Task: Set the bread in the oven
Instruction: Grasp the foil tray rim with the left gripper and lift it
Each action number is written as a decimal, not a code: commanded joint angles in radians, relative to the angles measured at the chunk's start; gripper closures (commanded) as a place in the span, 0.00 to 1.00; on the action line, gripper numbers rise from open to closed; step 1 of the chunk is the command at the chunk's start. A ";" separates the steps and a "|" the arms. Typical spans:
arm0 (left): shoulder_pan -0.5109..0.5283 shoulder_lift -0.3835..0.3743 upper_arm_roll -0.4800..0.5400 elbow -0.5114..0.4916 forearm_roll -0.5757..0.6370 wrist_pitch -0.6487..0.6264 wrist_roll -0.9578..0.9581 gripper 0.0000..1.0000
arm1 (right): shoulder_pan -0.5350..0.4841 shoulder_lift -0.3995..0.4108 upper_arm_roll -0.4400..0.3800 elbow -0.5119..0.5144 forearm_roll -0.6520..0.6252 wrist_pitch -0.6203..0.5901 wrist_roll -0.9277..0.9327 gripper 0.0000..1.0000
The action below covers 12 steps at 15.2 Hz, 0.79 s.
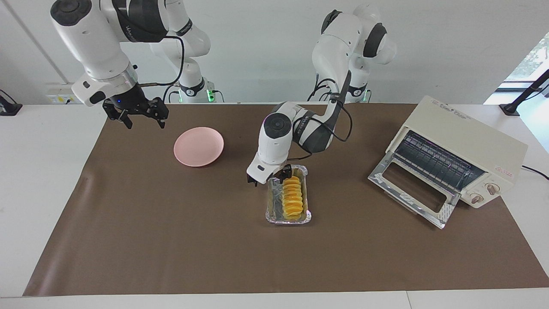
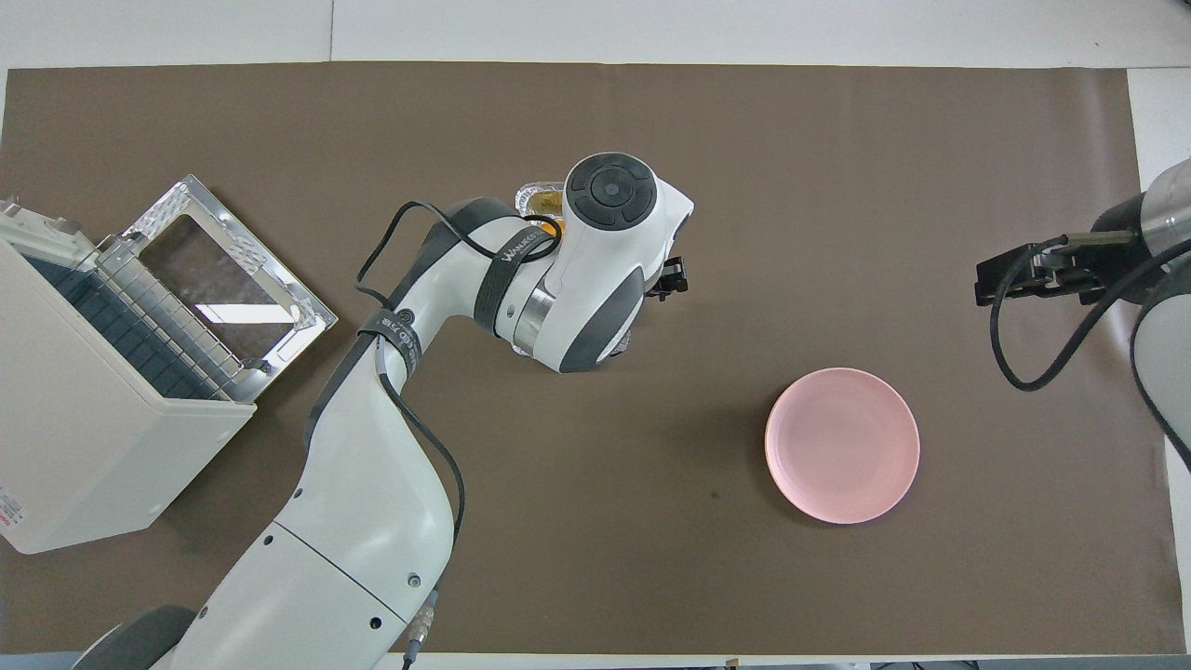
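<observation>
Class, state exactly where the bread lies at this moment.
The bread lies in the foil tray mid-table, between the pink plate and the oven, farther from the robots than the plate.

pink plate (image 1: pixel 198 146), foil tray (image 1: pixel 271 210), brown mat (image 1: pixel 171 240)

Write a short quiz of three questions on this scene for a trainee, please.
1. True or false: the door of the oven is shut.
2. The bread lies: A on the pink plate; B in the foil tray; C inside the oven.
3. Which gripper is low at the tray's end nearer to the robots?
Key: 1 false; 2 B; 3 the left gripper, open; the right gripper waits, raised.
</observation>
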 commanded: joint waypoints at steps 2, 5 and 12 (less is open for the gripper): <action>-0.023 -0.008 0.016 -0.038 0.016 0.042 -0.052 0.19 | -0.011 -0.016 0.008 -0.015 -0.014 -0.008 -0.012 0.00; -0.018 -0.008 0.016 -0.061 0.013 0.092 -0.052 0.31 | -0.010 -0.016 0.008 -0.015 -0.014 -0.008 -0.012 0.00; -0.009 -0.008 0.024 -0.065 0.015 0.087 -0.058 1.00 | -0.011 -0.016 0.008 -0.015 -0.014 -0.008 -0.012 0.00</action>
